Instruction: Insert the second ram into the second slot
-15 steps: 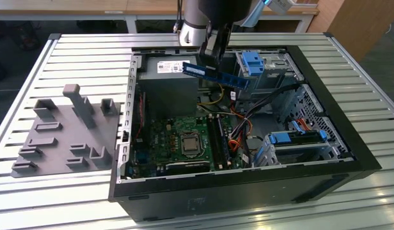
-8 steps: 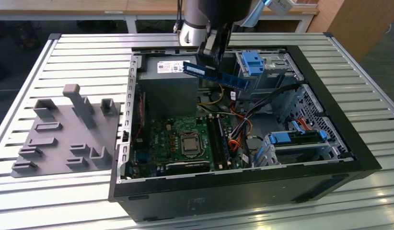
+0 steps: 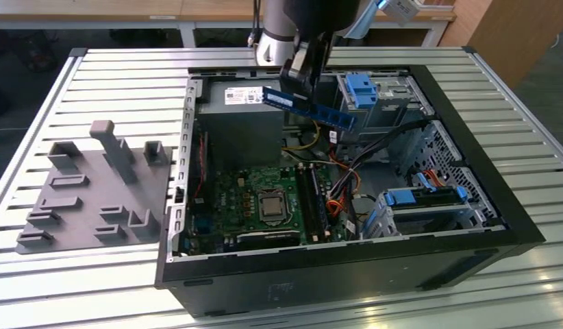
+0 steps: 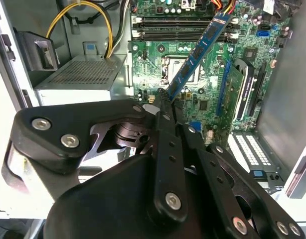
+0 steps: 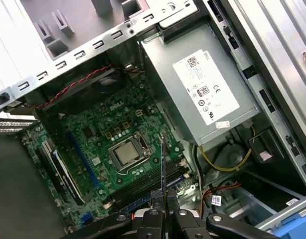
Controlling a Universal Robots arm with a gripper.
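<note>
My gripper (image 3: 298, 70) is shut on the second ram (image 3: 311, 108), a long blue stick with a white label, gripping it near its middle. It hangs tilted in the air above the open computer case (image 3: 464, 226), over the power supply's edge and well clear of the motherboard (image 3: 235, 199). In the second wrist view the ram (image 4: 198, 52) sticks out from the gripper (image 4: 165, 102) toward the board. In the first wrist view the ram (image 5: 163, 164) is edge-on above the gripper (image 5: 163, 213). The dark memory slots (image 3: 313, 200) (image 4: 178, 29) (image 5: 145, 183) lie beside the processor socket (image 3: 266, 204); which is the second slot I cannot tell.
A grey power supply (image 3: 240, 120) fills the case's far corner, with blue drive caddies (image 3: 364, 89) (image 3: 426, 197) and loose orange and black cables (image 3: 346, 185) along the exterior view's right. A grey holder block (image 3: 90, 185) stands on the slatted table (image 3: 117, 75) at the left.
</note>
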